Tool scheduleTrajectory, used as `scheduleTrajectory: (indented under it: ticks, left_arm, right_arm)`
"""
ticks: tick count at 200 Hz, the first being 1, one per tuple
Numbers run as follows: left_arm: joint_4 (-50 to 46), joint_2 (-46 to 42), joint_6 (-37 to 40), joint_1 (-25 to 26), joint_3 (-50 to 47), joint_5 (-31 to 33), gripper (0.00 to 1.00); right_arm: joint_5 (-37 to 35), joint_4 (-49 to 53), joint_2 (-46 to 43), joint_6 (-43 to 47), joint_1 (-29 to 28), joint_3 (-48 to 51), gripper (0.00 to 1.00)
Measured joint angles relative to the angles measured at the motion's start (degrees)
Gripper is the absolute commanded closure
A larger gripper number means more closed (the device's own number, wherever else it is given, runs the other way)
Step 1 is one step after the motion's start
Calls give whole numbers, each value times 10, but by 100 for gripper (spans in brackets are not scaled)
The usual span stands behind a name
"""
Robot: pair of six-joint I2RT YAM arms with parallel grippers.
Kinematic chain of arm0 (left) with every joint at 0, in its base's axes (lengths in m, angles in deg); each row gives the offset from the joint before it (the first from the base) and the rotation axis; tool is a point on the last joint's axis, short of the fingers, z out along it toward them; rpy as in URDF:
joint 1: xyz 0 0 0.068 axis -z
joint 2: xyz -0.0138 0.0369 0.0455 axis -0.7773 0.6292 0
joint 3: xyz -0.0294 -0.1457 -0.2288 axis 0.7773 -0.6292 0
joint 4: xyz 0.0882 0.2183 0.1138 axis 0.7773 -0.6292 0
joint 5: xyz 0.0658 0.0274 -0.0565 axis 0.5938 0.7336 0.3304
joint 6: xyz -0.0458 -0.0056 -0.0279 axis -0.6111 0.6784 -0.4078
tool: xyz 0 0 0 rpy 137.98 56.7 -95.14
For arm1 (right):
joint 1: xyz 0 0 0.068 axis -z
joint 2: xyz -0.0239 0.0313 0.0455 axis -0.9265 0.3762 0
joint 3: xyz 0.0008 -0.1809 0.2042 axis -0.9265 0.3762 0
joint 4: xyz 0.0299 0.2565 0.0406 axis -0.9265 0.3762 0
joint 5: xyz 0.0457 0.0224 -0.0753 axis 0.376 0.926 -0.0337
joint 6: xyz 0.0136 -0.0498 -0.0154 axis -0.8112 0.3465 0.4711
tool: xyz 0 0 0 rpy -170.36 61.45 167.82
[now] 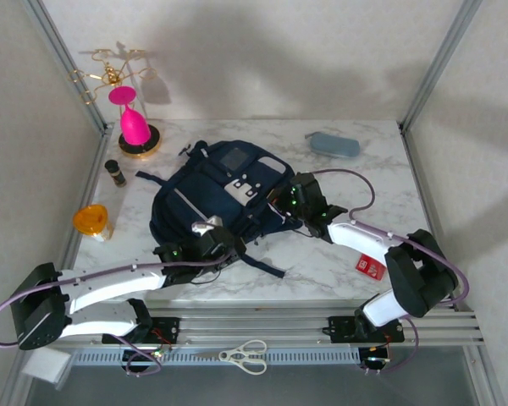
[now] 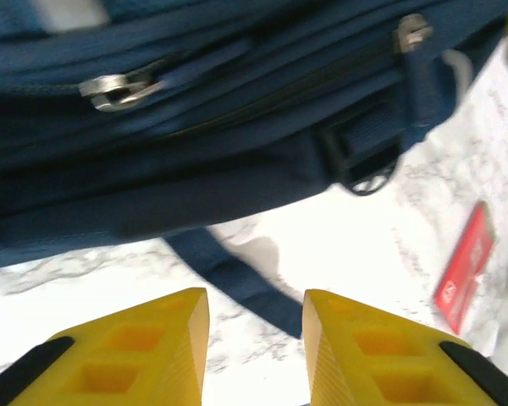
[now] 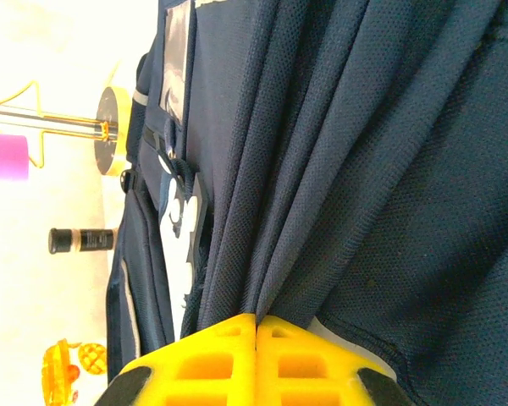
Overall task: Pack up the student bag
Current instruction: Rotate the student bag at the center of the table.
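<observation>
Navy student bag blurred in left wrist view | left pincer spread | right pincer pinching bag fabric

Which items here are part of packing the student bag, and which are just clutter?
Job: student bag; right gripper, shut on its fabric; left gripper, open beside it; probably contents: grey pouch, red card.
Lying about, as far as I can tell: pink stand; dark bottle; orange container; scissors.
</observation>
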Motion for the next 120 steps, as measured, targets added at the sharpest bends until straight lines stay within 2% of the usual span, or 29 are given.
scheduleTrajectory:
  ticks: [19,40,90,120]
  left_arm:
    - [13,-1,-5,-18,-30,5,69]
    - [45,14,9,-70,-61,-7,72]
    - [99,91,147,-212,-43,-44,81]
    - [102,95,199,-232,-4,-52,77]
  right_arm:
    - [0,-2,-8,-3,0,8,100]
    - [0,-4,-17,-6,-1,17,100]
    - [-22,-12,-43,-22,-32,48,100]
    - [-48,-14,-43,-27,-42,45,100]
